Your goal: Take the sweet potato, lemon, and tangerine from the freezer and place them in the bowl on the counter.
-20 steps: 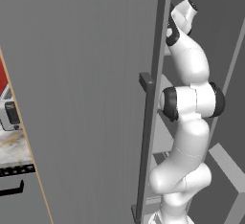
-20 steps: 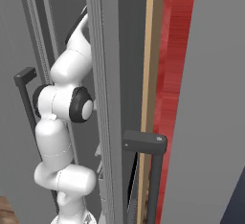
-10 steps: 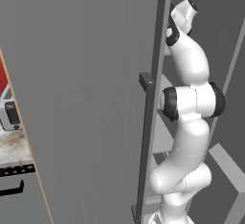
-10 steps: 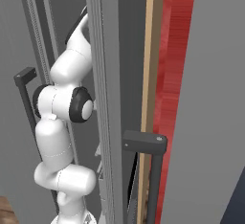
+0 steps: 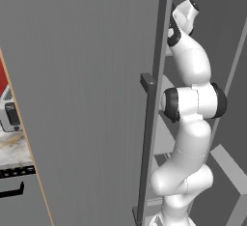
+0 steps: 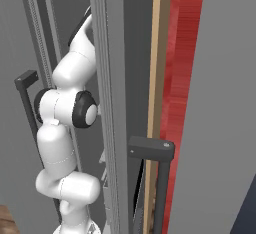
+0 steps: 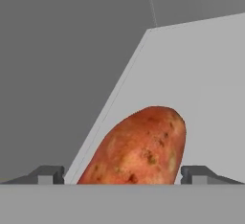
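- Freezer (image 5: 87, 99) standing open, door swung wide, arm reaching deep inside past the long bar handle (image 5: 147, 143); in the right base view, arm threaded between the door edges.
- Counter (image 5: 12, 148) visible as a sliver far off to the left of the door in the left base view, well apart from the hand; bowl not made out there, so nothing to confirm as delivered.
- Grey shelf (image 7: 191, 84) inside the freezer carrying the sweet potato (image 7: 139, 146), lying tilted, its near end low in the hand view.
- Hand (image 7: 122, 174) spread wide, fingertips (image 7: 196, 173) flanking the sweet potato on either side, apparently not yet pressing it, though contact hard to judge from so close.
- Judged stage: early, lined up for the first of three pickups; grasp not closed, nothing lifted.
- Left to do: close on the sweet potato, carry it out and over to the bowl, then return for the lemon and the tangerine.
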